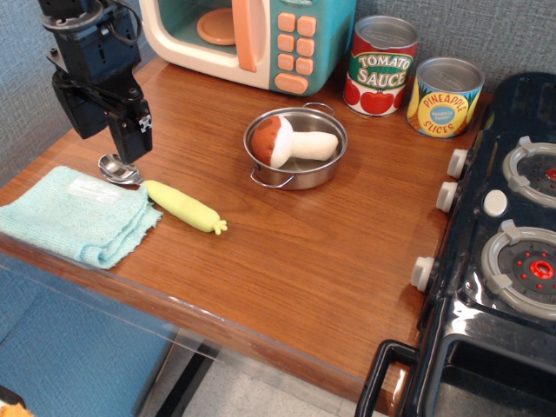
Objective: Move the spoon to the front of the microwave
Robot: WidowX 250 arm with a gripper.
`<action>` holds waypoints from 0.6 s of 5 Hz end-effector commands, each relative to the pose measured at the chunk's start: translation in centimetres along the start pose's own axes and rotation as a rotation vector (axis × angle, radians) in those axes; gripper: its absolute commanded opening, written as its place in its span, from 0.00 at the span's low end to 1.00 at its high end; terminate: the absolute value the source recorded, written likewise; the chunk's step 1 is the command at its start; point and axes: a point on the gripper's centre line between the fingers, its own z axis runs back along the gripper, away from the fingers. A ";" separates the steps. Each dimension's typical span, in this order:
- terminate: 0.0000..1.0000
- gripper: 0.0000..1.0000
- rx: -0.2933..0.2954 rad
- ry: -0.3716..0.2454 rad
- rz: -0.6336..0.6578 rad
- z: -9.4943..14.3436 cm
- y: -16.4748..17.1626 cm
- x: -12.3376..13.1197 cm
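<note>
The spoon point(169, 196) lies flat on the wooden table near the left front. Its silver bowl point(119, 169) points left and its yellow-green handle point(185, 207) points right. The bowl touches the edge of a light blue cloth. My gripper point(130, 148) hangs just above the spoon's bowl, fingers pointing down. Its fingers are wide open, and they hold nothing. The microwave point(261, 39) stands at the back of the table, cream front, teal panel with peach buttons. A steel pot stands in front of it.
A folded light blue cloth point(74, 215) lies at the left front edge. A steel pot point(295, 148) holding a toy mushroom sits mid-table. A tomato sauce can point(380, 66) and a pineapple can point(445, 97) stand at the back. A black toy stove point(504, 261) fills the right.
</note>
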 end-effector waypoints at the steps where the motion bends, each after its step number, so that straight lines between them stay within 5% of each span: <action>1: 0.00 1.00 0.000 0.000 0.000 0.0 0.0 0.0; 3: 0.00 1.00 0.033 0.000 0.082 -1.5 -2.9 0.4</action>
